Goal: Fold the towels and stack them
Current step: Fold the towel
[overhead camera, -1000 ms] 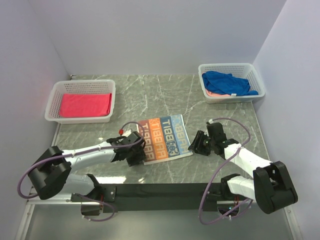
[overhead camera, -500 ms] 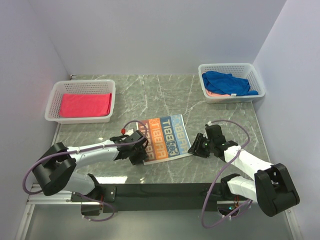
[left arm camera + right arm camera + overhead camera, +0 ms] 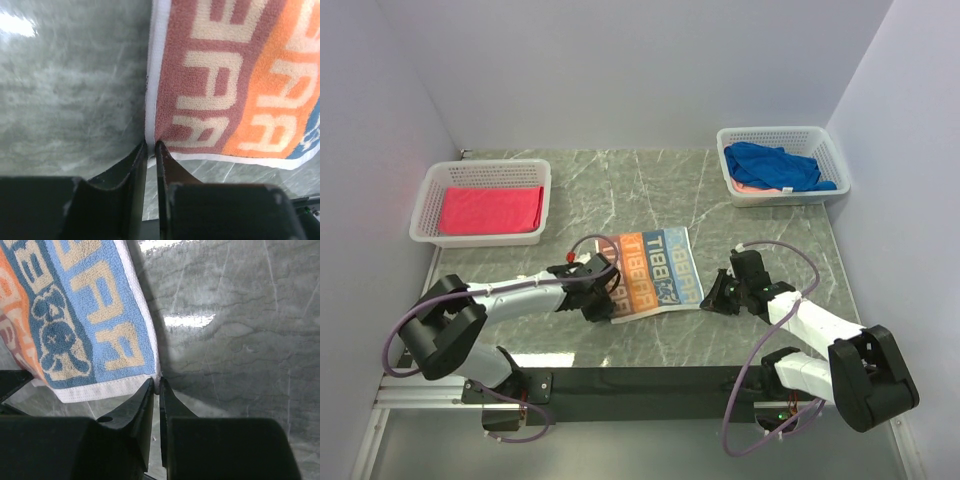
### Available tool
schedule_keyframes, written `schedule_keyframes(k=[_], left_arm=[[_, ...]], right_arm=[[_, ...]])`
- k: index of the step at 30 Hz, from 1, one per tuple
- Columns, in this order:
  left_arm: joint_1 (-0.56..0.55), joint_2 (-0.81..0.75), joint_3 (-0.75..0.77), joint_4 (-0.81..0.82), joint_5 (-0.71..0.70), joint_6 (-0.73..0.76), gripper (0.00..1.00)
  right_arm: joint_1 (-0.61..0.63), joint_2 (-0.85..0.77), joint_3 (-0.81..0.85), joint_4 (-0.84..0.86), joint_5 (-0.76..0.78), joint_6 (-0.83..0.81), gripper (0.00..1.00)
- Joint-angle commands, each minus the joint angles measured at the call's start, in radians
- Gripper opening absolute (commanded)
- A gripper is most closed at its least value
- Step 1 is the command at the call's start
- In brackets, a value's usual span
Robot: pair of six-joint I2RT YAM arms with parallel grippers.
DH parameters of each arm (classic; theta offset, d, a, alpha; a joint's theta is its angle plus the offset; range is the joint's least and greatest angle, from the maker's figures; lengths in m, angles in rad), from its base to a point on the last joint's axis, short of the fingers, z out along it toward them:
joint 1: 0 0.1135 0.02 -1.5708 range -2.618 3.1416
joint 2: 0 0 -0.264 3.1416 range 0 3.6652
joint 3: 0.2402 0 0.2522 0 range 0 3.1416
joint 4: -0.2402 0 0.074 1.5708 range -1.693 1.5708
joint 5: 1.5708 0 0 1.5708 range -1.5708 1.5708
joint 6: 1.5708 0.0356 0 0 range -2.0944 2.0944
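On the grey marble table (image 3: pixel 650 190), the left gripper (image 3: pixel 151 145) pinches the white hem at the near left corner of the printed towel (image 3: pixel 650 272). The right gripper (image 3: pixel 156 383) pinches its near right corner. The towel lies spread between both arms.

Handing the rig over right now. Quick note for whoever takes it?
Left gripper: closed on the printed towel at its near-left corner. Right gripper: closed on its near-right corner.
The printed towel lies flat and unfolded mid-table.
Done: pink-red towel lies neat in the left basket.
Left: fold the printed towel. The blue towel is crumpled over the salmon towel in the right basket; fold both, then stack.
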Motion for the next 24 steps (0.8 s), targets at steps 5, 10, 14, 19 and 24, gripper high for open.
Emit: schedule_keyframes(k=[5,10,14,19,24], left_arm=[[0.069,0.023,0.032,-0.078,-0.082,0.097,0.18],[0.081,-0.009,0.035,-0.108,-0.094,0.110,0.24],[0.073,-0.070,-0.009,-0.093,-0.042,0.068,0.42],[0.059,-0.123,-0.060,-0.076,-0.043,0.036,0.46],[0.059,-0.061,-0.034,-0.081,-0.091,0.047,0.42]], right_arm=[[0.011,-0.001,0.016,0.027,0.004,0.002,0.05],[0.054,0.000,0.024,0.060,-0.007,0.036,0.04],[0.092,0.010,0.034,0.071,0.013,0.063,0.04],[0.117,0.023,0.036,0.094,0.027,0.080,0.04],[0.129,0.022,0.036,0.091,0.035,0.080,0.04]])
